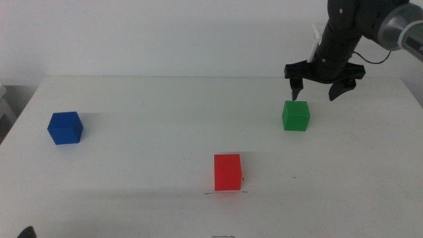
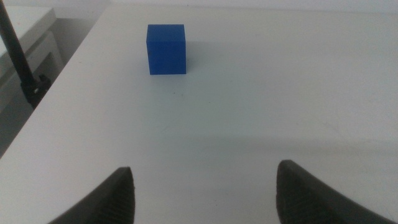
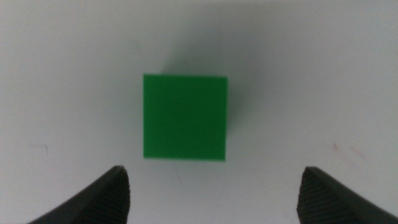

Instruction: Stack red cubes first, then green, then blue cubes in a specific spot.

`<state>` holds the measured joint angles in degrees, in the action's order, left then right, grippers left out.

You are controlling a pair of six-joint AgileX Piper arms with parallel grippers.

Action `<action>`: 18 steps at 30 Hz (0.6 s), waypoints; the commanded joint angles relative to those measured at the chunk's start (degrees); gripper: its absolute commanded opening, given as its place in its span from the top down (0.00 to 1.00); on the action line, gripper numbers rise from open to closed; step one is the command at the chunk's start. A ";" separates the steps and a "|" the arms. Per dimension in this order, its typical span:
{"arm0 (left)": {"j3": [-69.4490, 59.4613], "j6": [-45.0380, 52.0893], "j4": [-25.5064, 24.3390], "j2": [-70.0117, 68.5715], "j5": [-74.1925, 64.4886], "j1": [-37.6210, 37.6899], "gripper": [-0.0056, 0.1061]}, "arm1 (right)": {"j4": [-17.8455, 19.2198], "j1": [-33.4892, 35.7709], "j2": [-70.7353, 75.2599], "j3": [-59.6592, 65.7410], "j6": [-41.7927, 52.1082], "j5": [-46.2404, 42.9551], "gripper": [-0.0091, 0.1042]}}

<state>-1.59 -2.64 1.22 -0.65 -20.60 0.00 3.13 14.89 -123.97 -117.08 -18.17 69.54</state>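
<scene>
One matte green cube (image 3: pixel 185 116) under the wide-open right tool (image 1: pixel 318 90); left tool (image 2: pixel 203 190) open, seemingly idle.

In the middle view the right arm (image 1: pixel 370 26) runs out past the top and right edges, so only its lower links and the right gripper (image 1: pixel 317 89) show. The left gripper (image 1: pixel 26 232) is a dark sliver cut by the bottom edge. In both wrist views the fingers (image 2: pixel 118 199) (image 3: pixel 112 193) are cropped at the bottom edge, with only blurred tips visible. A faint mark on the surface (image 1: pixel 165 99) beneath the red cube (image 1: pixel 227 172) is too small to read.
</scene>
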 commanded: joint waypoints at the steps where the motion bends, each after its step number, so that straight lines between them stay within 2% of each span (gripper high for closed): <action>1: 0.02 -0.11 0.25 -1.50 4.38 0.00 0.28 | 0.44 -0.57 2.33 -3.66 1.18 -1.06 0.26; 18: 0.02 -0.11 0.25 -1.50 4.38 0.00 0.28 | 0.01 -0.62 -3.36 -5.43 1.61 -4.20 0.26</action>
<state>-1.59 -2.64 1.22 -0.65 -20.60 0.00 2.42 14.84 -130.78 -120.69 -17.11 66.85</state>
